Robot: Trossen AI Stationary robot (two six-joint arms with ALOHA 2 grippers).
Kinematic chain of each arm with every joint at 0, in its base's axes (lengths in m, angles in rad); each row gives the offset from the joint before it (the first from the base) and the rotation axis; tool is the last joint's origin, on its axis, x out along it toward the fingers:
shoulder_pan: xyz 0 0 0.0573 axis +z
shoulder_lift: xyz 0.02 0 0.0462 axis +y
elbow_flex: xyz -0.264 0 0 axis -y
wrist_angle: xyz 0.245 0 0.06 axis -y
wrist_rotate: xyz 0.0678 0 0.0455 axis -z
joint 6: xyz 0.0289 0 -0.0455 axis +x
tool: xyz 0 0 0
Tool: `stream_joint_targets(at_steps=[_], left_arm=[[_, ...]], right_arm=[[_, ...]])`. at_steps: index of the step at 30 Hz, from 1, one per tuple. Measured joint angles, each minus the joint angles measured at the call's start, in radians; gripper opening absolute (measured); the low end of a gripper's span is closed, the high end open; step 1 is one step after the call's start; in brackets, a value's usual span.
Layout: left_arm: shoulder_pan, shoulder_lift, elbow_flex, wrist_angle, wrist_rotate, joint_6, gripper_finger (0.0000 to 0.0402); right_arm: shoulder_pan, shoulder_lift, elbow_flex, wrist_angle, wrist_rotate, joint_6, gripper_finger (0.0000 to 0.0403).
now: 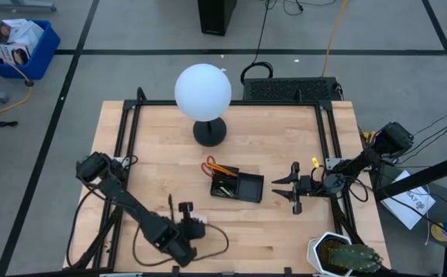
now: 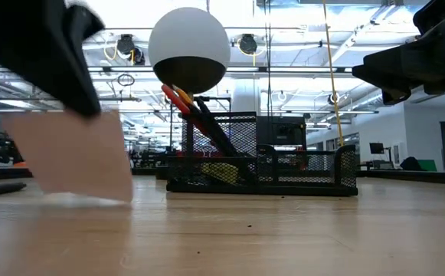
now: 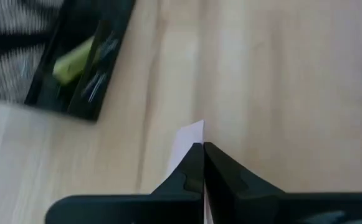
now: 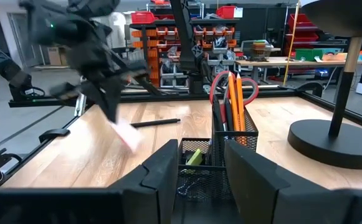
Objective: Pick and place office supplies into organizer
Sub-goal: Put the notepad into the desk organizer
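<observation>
The black mesh organizer stands mid-table; red-handled scissors, orange pencils and black pens stand tilted in its rear part, and a yellow-green piece lies in one compartment. My left gripper is near the table's near edge, left of the organizer, shut on the pink sticky-note pad. My right gripper hovers open just right of the organizer. A black pen lies on the table beyond the pad. My left gripper pinches the pink pad between its two fingers, at an edge; a corner of the pad sticks out past the fingertips. The fingers come from above, slanting down. The pad hangs tilted below them, above the table.
The white globe lamp stands on its round black base behind the organizer. A potted cactus sits at the near right corner. Bare wood lies between the two grippers along the near edge.
</observation>
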State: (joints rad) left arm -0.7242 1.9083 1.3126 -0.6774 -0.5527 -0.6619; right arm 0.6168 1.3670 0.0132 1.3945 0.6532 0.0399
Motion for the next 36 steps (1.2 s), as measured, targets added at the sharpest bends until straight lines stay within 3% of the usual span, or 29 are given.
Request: stream_joint_targets(at_steps=[8,20,26,36], left_arm=[[0.003,-0.003,0.094,0.119,-0.067,0.234,0.0003],[0.145,-0.003,0.102,0.345,-0.069,0.469,0.0003],[0.218,-0.003,0.103,0.462,0.0,0.648,0.0003],[0.374,-0.003,0.103,0.513,0.129,0.729,0.0002]], right_arm=[[0.0,0.0,0.0,0.0,0.0,0.0,0.0128],[0.0,0.0,0.0,0.0,0.0,0.0,0.0128],[0.0,0.0,0.0,0.0,0.0,0.0,0.0128],[0.0,0.0,0.0,0.0,0.0,0.0,0.0128]])
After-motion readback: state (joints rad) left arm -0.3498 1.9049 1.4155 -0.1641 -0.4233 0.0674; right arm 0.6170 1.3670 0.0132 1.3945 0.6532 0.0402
